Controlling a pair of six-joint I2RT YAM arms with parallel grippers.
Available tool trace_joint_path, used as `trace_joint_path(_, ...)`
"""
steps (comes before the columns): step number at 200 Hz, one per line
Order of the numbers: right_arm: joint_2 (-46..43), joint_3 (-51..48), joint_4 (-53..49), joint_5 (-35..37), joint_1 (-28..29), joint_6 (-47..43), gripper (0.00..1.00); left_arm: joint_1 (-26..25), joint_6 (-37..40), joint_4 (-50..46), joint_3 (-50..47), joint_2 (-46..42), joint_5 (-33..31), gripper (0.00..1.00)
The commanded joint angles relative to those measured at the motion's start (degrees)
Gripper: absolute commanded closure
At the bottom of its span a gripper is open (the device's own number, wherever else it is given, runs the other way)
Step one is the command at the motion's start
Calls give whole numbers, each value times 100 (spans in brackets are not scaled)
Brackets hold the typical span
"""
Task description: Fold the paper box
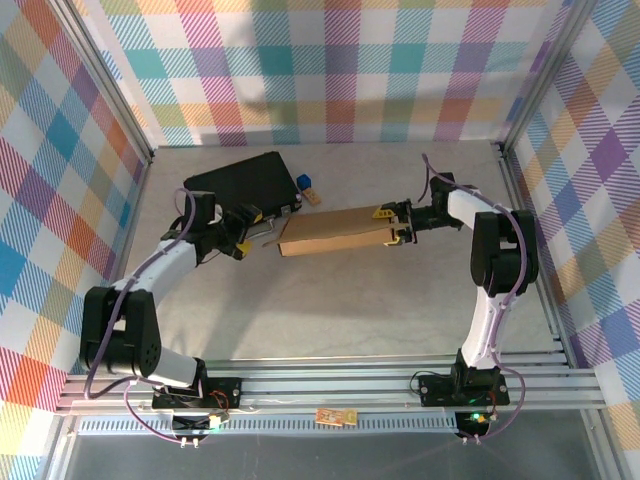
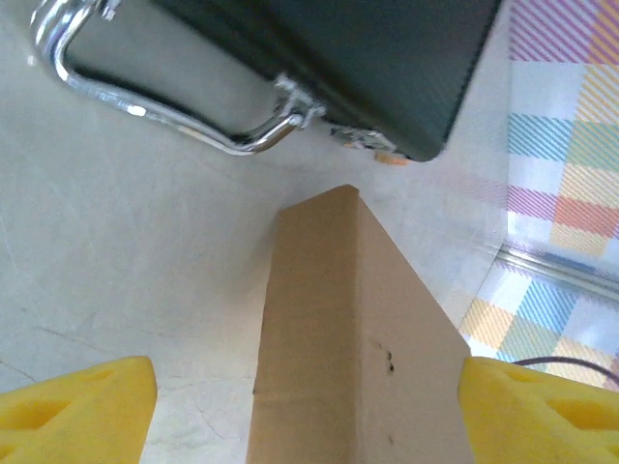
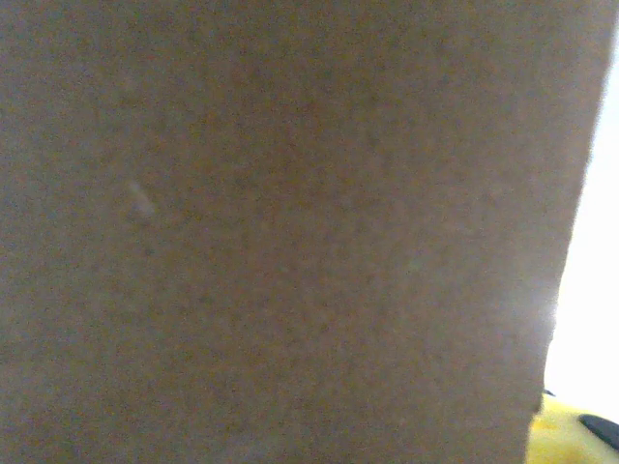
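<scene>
The paper box (image 1: 335,232) is a long brown cardboard shape lying across the middle of the table. My right gripper (image 1: 388,225) is shut on its right end, one yellow finger on each side. In the right wrist view the cardboard (image 3: 290,232) is pressed close to the camera, with a yellow fingertip (image 3: 573,437) at the lower right. My left gripper (image 1: 256,232) is at the box's left end and stands open. From the left wrist the box (image 2: 338,319) rises between the wide-spread yellow fingers (image 2: 82,411); the left finger is well clear of it and the right one is near its edge.
A black case (image 1: 245,185) with a metal handle (image 2: 164,116) lies just behind the box's left end. A small blue item (image 1: 305,182) sits by the case's right corner. Checkered walls close in the table, and aluminium rails (image 1: 330,385) run along the near edge.
</scene>
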Motion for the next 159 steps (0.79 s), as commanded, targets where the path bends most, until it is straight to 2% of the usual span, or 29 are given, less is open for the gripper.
trace_joint_path(1,167,133,-533,-304,-59,440,56,-93,-1259,473,-137,111,311,20)
trace_joint_path(22,277,179,-645,-371,-112,434,56,-275,-1988,1225,-338,263,335,18)
trace_joint_path(110,515,223,-832,-499,-195,340,57,-792,-4027,2552,-471,1472,1151,20)
trace_joint_path(159,590,220,-902,-493,-190,207,57,-987,-4708,3406,-385,1818,998,21)
